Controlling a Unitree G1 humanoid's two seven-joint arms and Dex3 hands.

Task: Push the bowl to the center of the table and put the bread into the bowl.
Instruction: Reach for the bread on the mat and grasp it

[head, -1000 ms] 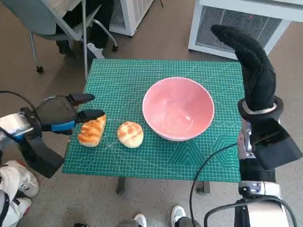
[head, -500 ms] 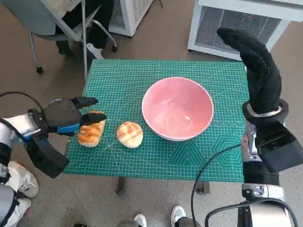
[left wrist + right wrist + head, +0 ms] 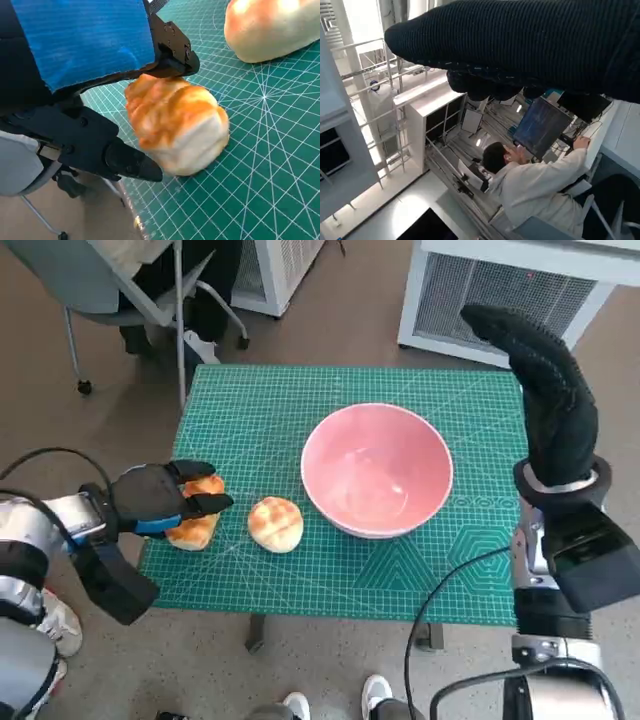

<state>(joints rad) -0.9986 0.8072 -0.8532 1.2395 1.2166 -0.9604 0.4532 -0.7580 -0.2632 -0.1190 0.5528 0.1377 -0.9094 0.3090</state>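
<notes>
Your left hand (image 3: 160, 502) has its fingers spread around the golden, ridged bread (image 3: 175, 122) at lower left; the grip is unclear. Your right hand (image 3: 545, 390), raised upper right, holds nothing.

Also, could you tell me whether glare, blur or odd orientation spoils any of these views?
Head view: evenly lit and sharp, soft sheen inside the pink bowl. Left wrist view: long bread crisp, round bread washed out by bright light. Right wrist view: turned, the glove of the right hand dark against bright windows, the seated person readable.
</notes>
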